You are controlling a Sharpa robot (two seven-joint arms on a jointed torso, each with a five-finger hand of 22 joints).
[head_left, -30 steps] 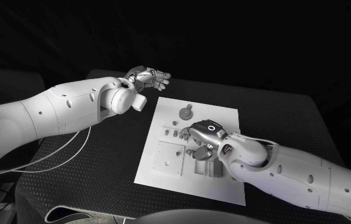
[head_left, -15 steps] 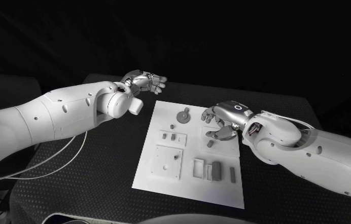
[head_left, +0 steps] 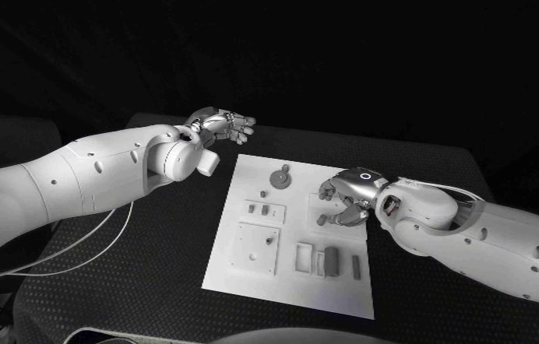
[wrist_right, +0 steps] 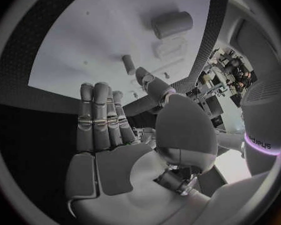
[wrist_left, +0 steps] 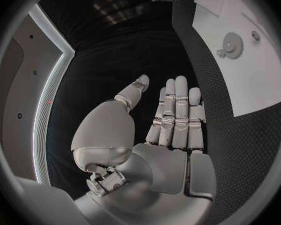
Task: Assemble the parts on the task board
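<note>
White flat task board [head_left: 261, 275]: small grey parts loose on it, unassembled.
Right robot hand [head_left: 347, 196]: above board, fingers straight, empty.
Left robot hand [head_left: 223, 124]: spread, empty, off board.
Next: choose and grasp a part, I reckon.

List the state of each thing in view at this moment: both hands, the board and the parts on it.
left hand: open, fingers straight, held off the board's far left corner, holding nothing.
right hand: open, above the board's right side, holding nothing.
task board: flat on the black table.
round part: lying flat near the board's far end.
parts: resting on the board, untouched.
</note>
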